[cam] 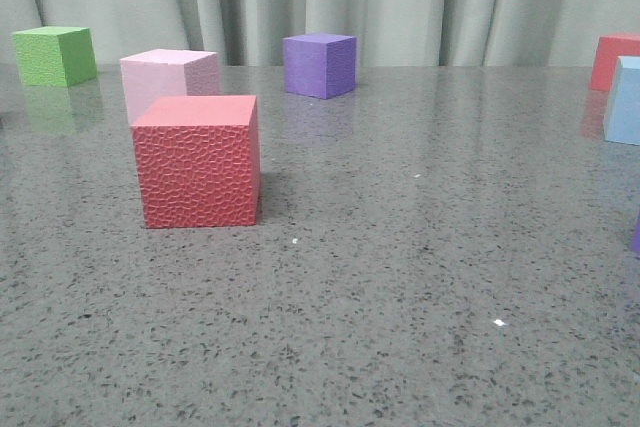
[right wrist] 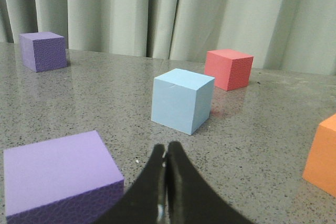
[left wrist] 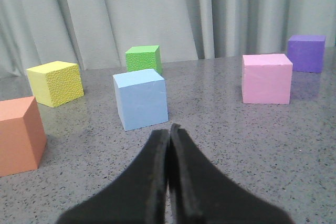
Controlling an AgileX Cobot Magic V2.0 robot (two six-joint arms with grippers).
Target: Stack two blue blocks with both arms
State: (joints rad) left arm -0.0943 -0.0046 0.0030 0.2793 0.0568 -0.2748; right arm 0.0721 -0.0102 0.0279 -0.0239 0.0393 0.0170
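Blue blocks sat apart on the grey table (cam: 400,277): one (left wrist: 140,99) at twelve o'clock from the clenched, empty left gripper (left wrist: 169,182), another (right wrist: 182,100) at twelve o'clock from the clenched, empty right gripper (right wrist: 166,187).

On my worktop (cam: 400,277) a textured red cube (cam: 198,161) sits nearest, a pale pink cube (cam: 168,79) just behind it. A green cube (cam: 55,55) and a purple cube (cam: 319,64) stand before the grey curtain (cam: 400,2). Yellow cube (left wrist: 55,83) and orange cube (left wrist: 18,135) sit apart.
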